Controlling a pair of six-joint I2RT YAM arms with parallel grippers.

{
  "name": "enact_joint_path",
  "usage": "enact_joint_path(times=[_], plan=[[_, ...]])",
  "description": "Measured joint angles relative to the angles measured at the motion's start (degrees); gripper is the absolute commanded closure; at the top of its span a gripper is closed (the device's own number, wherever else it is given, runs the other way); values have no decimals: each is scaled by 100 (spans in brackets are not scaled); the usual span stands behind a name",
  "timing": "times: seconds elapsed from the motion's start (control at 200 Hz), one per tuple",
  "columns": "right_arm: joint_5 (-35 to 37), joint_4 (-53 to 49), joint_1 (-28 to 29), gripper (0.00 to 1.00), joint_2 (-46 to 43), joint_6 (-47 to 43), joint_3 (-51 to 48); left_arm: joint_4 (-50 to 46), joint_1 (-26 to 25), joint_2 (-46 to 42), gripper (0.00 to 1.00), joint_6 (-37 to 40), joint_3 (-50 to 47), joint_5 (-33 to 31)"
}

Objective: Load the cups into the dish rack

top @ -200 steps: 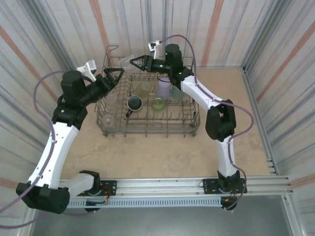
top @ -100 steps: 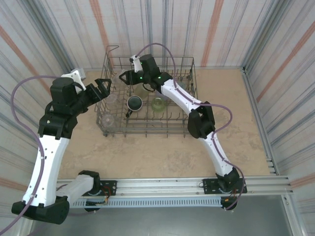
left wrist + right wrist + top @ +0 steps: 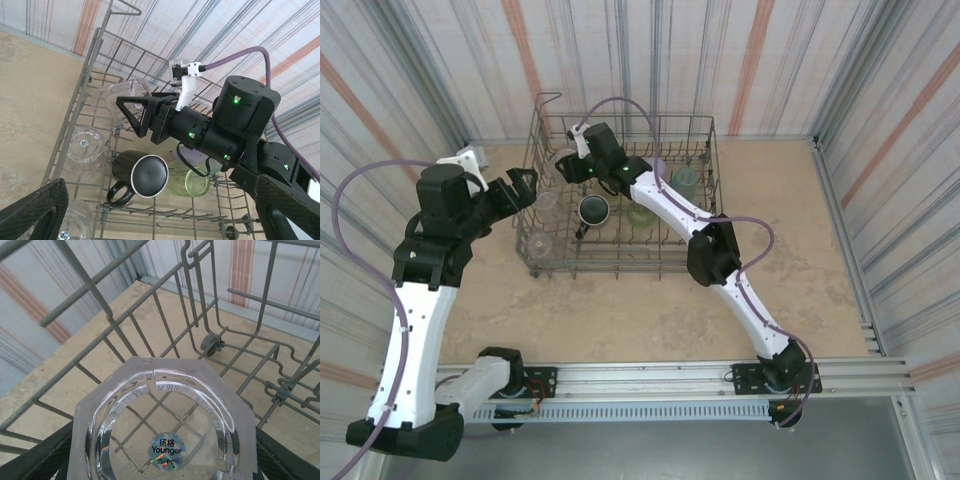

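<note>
Clamping the light, slick, likely brittle clear tumbler [image 3: 165, 405] across its rigid sidewalls, the right gripper [image 3: 162, 462] grasps it; the left gripper [image 3: 525, 186] gapes.

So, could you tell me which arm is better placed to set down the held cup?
Right: the right gripper, jaws around the clear cup, is in the dish rack, far-left corner; the left gripper hangs open outside.
</note>
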Motion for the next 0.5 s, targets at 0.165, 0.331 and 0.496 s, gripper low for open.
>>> enact_joint_path(times=[0.165, 0.331, 0.496], plan=[[175, -76, 96, 56, 173, -223, 227, 2, 76, -4, 1, 33, -39, 85], [323, -122, 205, 56, 317, -420, 439, 2, 83, -4, 1, 39, -79, 131], [374, -234, 289, 57, 387, -555, 490, 2, 96, -4, 1, 63, -127, 151]])
